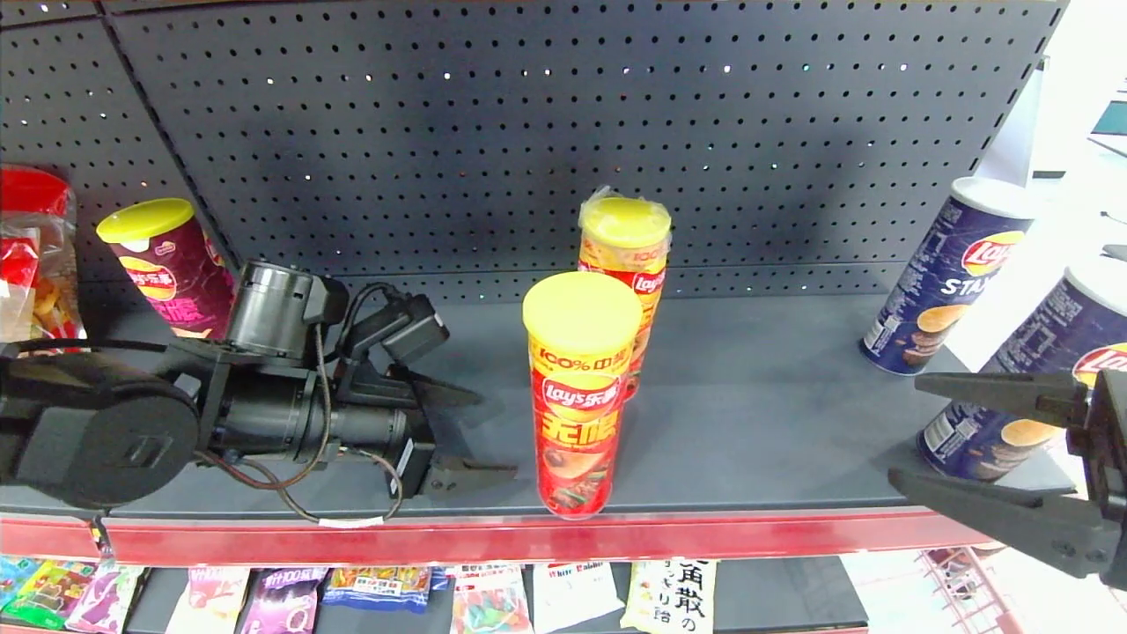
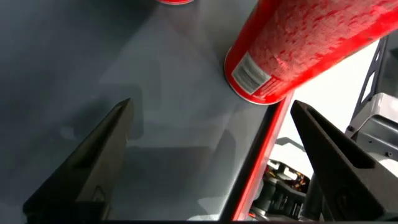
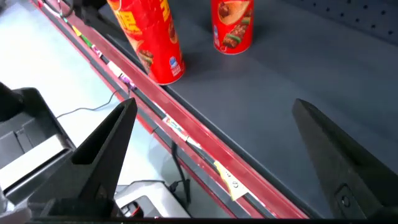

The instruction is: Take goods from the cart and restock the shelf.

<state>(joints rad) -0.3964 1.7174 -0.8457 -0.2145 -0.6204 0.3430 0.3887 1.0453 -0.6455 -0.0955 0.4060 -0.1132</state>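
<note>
Grey shelf, dark pegboard behind

Back panel: dark grey perforated board; points of light show through several holes. Past the right edge of the shelf: a brightly lit white area. Below the shelf's red front edge: a lower shelf with packaged snacks.

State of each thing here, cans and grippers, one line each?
Left gripper: open, empty
Right gripper: open, empty
Front red can: upright, lidded, at shelf edge
Rear red can: upright, lidded
Purple can: standing, lidded
Far blue can: standing, lidded
Near blue can: standing, lidded
</note>
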